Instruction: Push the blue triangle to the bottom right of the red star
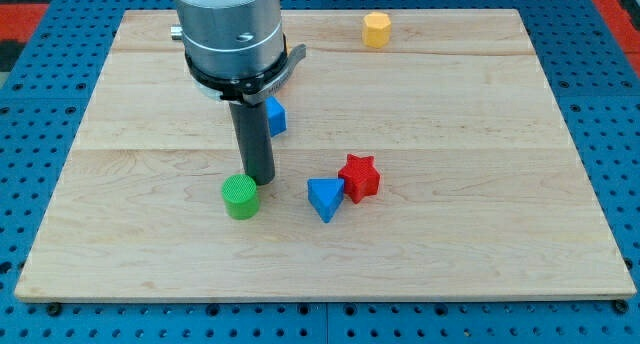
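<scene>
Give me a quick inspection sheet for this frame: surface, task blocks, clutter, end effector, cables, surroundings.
Surface: wooden board, flat, light planks.
Job's things: blue triangle sits at the lower left of the red star, touching it; not yet at its bottom right.
Clutter: green cylinder left of the triangle; blue block partly hidden behind the rod; yellow block near the view's top.
End effector: my tip is just above and right of the green cylinder, left of the triangle, apart from it.
Cables: nothing seen.
Surroundings: blue perforated table around the board.
</scene>
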Action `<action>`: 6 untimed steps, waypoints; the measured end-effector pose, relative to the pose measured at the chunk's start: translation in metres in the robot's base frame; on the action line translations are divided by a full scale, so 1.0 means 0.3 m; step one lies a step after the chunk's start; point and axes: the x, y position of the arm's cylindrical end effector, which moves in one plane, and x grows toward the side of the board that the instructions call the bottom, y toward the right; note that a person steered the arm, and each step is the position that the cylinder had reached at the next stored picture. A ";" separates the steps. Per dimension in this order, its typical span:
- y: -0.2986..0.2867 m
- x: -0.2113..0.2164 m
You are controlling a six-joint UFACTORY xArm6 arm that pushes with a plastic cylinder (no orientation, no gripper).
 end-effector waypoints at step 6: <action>0.178 0.232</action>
